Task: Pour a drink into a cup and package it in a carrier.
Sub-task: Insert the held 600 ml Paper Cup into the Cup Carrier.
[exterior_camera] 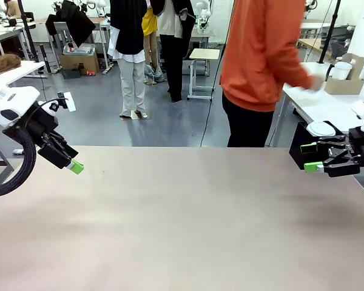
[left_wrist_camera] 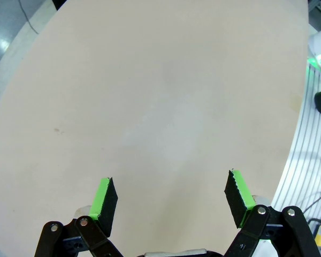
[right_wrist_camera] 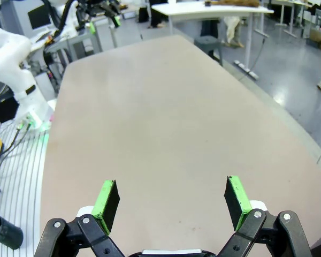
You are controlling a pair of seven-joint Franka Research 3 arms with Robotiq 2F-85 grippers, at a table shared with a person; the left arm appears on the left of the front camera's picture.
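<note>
Carrier (exterior_camera: pixel 344 77): brown cardboard, sits on a white side table (exterior_camera: pixel 327 106) far right, beyond the main table, past the person. A white cup (exterior_camera: pixel 340 70) stands in it, upright, with a white top; whether that is a lid is too small to tell. Well apart from both grippers, not between any jaws.

Person in an orange top (exterior_camera: pixel 261 51) stands at the far edge of the main table, turned toward the side table, one hand (exterior_camera: pixel 316 83) out just beside the carrier, blurred, contact unclear.

Right gripper (exterior_camera: pixel 313 157): over the right edge of the table, fingers pointing toward picture left, jaws apart, nothing between them. Right wrist view: right gripper (right_wrist_camera: pixel 171 199) with green pads spread wide above bare tabletop. A black box (exterior_camera: pixel 300 148) with a flat white lid (exterior_camera: pixel 321 128) on top sits just behind this gripper, between it and the side table.

Left gripper (exterior_camera: pixel 74 165): at the left edge of the table, angled down toward the tabletop, only one green pad visible in front view. Left wrist view: left gripper (left_wrist_camera: pixel 171 201) jaws apart, holding nothing, plain beige table (exterior_camera: pixel 182 230) beneath.

Main table surface bare between the two grippers. Other people stand farther back in the room.
</note>
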